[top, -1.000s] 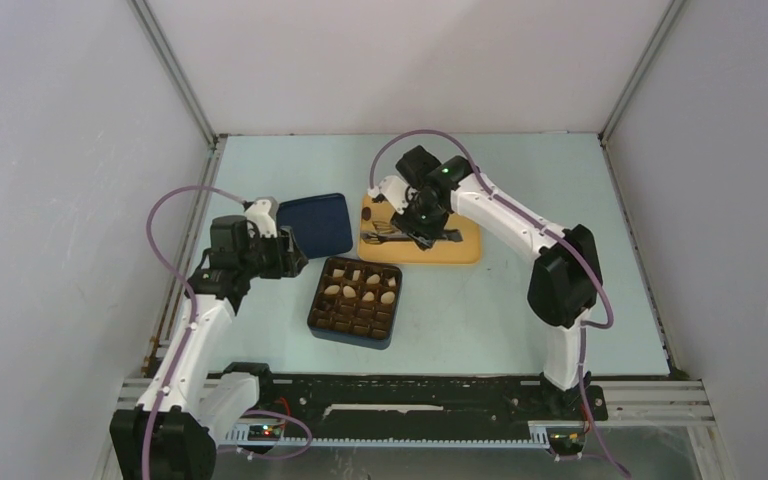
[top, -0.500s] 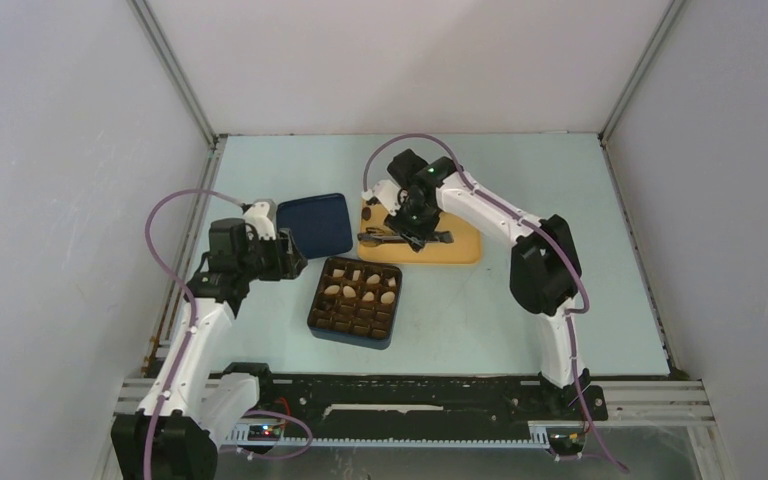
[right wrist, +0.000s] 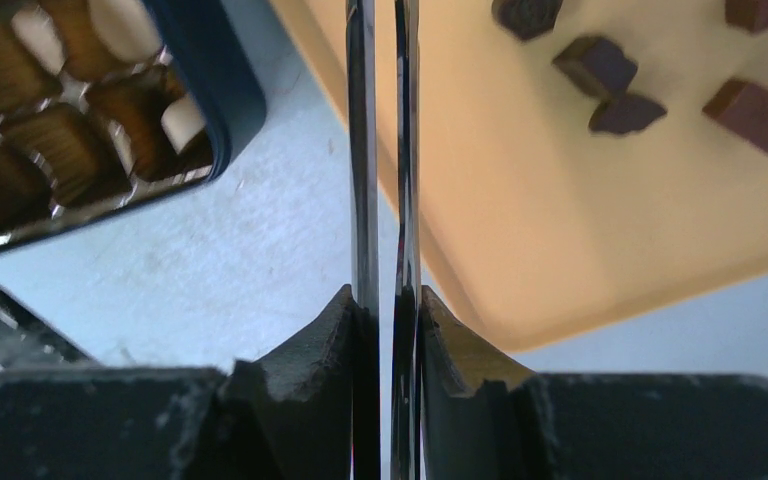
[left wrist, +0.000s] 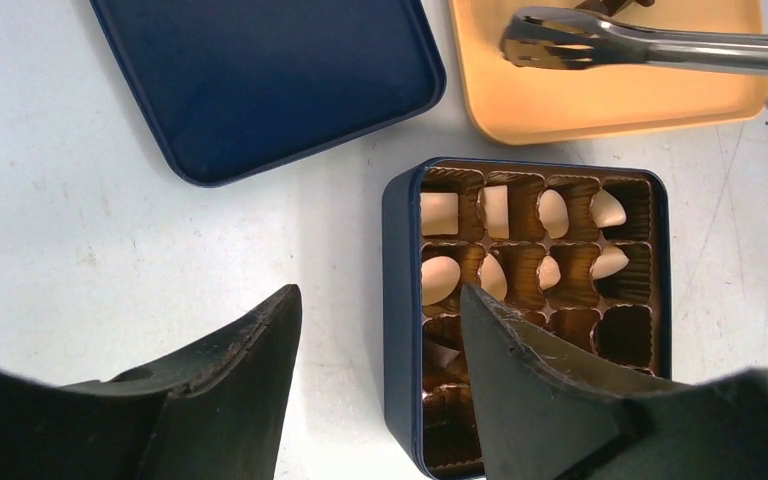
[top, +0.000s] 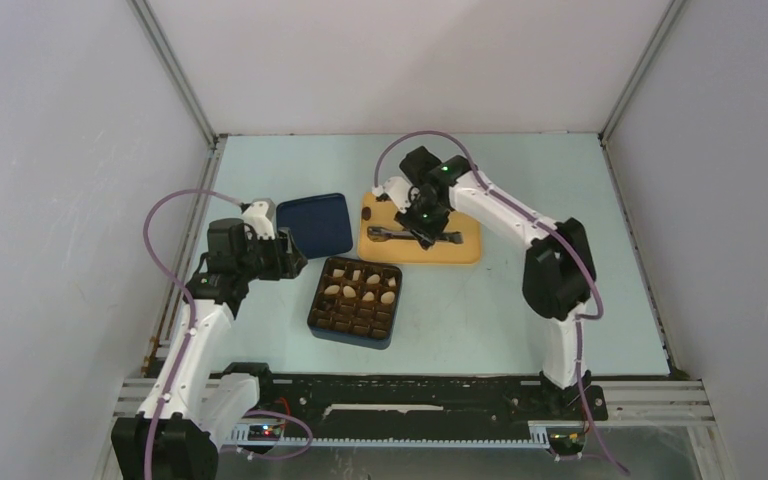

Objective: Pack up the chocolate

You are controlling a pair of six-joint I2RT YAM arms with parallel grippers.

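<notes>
At the left of the left wrist view, the left gripper (left wrist: 378,305) is held with its fingers spread and nothing between them, above the table at the box's left wall. The lid (left wrist: 260,80) is seen upturned in the upper left. Right of centre, the box (left wrist: 401,400) is shown with white pieces (left wrist: 440,213) seated in its upper two rows. The lower cells are partly hidden by a finger.

Further right, in the right wrist view, the tongs (right wrist: 380,150) are clamped by the right gripper (right wrist: 385,310), with the two blades squeezed almost together. Whether a piece is caught at the tips cannot be told. The dark pieces (right wrist: 600,65) are scattered in the upper right, on the tray (right wrist: 580,230).

Several failures can be expected from here. The thin blades could be twisted or slid between the pads, so that the tips would be misaimed. If the tongs were pressed shut beside a piece instead of around it, the piece could be flicked off the tray. A piece lightly pinched could be dropped on the table between tray and box. The waiting left gripper could be struck when the tongs are brought over the box.
</notes>
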